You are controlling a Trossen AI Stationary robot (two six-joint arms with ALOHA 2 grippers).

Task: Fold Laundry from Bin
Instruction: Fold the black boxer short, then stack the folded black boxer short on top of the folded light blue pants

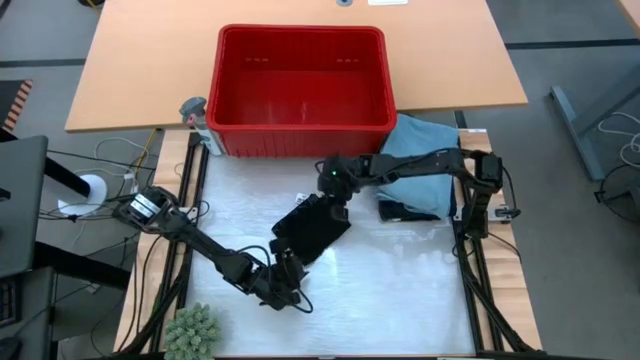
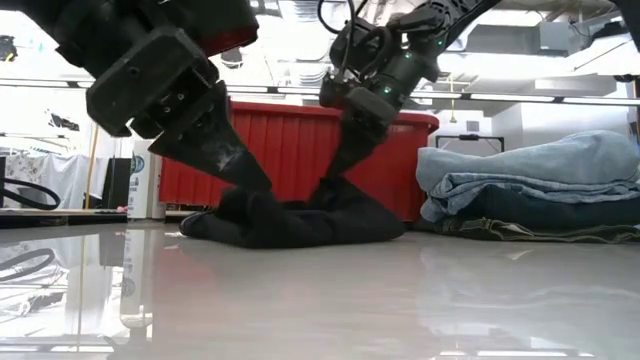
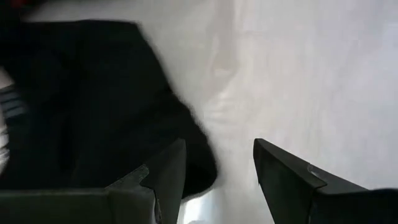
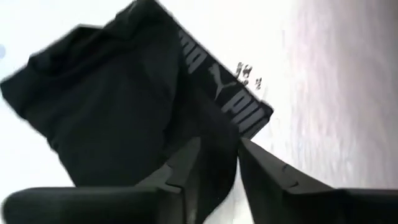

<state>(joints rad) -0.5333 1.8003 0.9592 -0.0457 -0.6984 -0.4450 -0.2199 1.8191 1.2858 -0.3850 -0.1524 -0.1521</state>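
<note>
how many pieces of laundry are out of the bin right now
At least 4: one black garment mid-table between both arms, and a pile of three right of the red bin: light blue, dark, denim-like. More may be hidden.
</note>
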